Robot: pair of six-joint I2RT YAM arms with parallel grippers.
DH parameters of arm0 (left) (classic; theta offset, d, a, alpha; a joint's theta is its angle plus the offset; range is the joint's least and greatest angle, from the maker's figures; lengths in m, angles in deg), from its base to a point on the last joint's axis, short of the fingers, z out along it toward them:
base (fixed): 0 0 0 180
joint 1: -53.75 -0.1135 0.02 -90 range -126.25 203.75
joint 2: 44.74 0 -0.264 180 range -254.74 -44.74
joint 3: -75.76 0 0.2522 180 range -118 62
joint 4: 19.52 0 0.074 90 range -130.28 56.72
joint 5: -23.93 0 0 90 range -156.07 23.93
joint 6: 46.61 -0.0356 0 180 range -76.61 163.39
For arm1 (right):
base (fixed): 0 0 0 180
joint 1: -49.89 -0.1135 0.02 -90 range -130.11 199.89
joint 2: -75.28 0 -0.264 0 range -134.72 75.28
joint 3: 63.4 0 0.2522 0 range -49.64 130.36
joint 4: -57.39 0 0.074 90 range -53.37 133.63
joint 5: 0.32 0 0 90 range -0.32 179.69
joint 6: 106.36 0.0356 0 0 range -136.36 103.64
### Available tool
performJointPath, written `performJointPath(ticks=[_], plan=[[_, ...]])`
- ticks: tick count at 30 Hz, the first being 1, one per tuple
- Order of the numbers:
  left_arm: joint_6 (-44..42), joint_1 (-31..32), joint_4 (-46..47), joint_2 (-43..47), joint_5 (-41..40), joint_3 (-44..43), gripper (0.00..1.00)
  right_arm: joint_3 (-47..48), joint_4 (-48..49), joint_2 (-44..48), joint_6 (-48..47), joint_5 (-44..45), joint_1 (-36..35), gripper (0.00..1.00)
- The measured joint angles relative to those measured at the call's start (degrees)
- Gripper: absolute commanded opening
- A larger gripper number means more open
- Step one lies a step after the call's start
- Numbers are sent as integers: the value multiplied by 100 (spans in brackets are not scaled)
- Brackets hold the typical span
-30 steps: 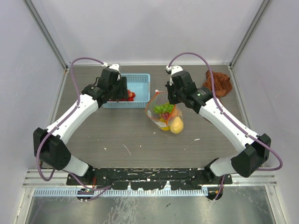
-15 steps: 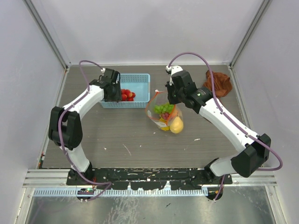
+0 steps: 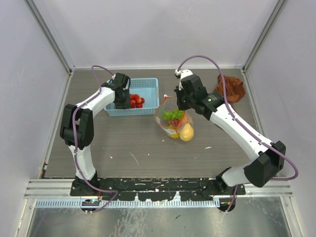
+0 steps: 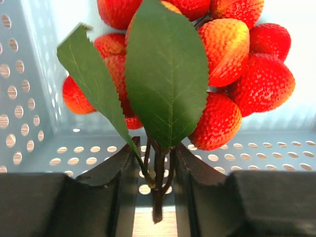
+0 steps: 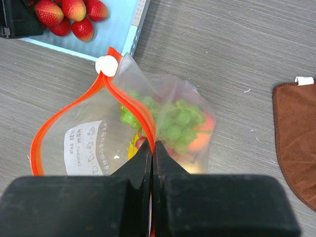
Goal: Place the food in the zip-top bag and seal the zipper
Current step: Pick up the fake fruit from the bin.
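Observation:
A bunch of red strawberries with green leaves lies in the light-blue basket. My left gripper is inside the basket, its jaws closing on the bunch's dark stem; from above it sits just left of the strawberries. The clear zip-top bag lies right of the basket, holding green grapes, an orange-red peach and a yellow-orange pear. My right gripper is shut on the red-orange zipper, holding the mouth open.
A rust-brown cloth lies at the back right, also at the right edge of the right wrist view. The basket's perforated walls close in round my left gripper. Grey walls enclose the table.
My left arm has folded in, its elbow swinging right and forward, and the gripper has shifted slightly right in the basket to the strawberries. My right arm and the bag have not moved.

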Motion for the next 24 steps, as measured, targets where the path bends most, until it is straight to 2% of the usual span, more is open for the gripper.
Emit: performJointPath(ticks=[8,15,24], plan=[[-13,0,-57,-44,168,-13,1,-4,35,-13,0,0,0,0],[-15,0,-210,444,251,-11,0,-22,37,-13,0,2,0,0],[-48,11,-463,1777,420,24,0,-22,39,-13,2,0,0,0]])
